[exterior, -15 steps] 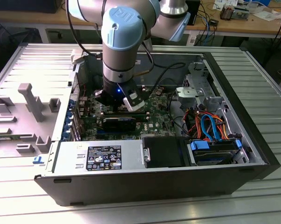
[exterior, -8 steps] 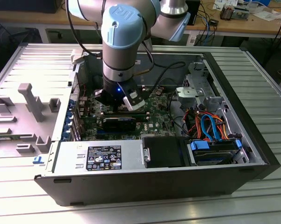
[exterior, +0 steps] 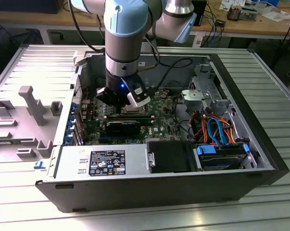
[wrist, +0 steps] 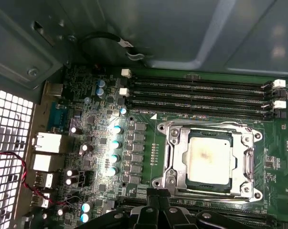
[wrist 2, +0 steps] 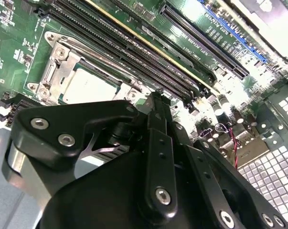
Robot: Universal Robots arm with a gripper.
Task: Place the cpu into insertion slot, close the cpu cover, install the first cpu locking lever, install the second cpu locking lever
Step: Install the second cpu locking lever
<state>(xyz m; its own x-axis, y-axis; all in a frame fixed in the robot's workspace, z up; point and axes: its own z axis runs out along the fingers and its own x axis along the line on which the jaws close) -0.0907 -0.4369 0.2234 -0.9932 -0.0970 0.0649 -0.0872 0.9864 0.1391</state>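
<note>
the cpu (wrist: pixel 208 160) sits flat in its socket on the green motherboard (wrist: pixel 105 100), its pale metal top showing through the open middle of the cpu cover (wrist: pixel 175 157), which lies down around it as a silvery frame. in the second wrist view the same chip (wrist 2: pixel 89 86) shows inside the cover (wrist 2: pixel 58 62), just past the tip of the gripper (wrist 2: pixel 155 98). the black fingers (wrist 2: pixel 158 143) look pressed together with nothing between them, hovering close above the board beside the socket rather than on it. four long memory slots (wrist: pixel 196 95) run along one side of the socket, with a row of round capacitors (wrist: pixel 116 143) near its other side. in the exterior view the gripper (exterior: pixel 123 103) reaches down into the open computer case (exterior: pixel 135 185), over the middle of the motherboard (exterior: pixel 159 115). toward the exterior view's right lie a bundle of orange and blue cables (exterior: pixel 214 130) and a drive cage (exterior: pixel 205 91); the case rests on a ribbed metal table (exterior: pixel 260 77).
</note>
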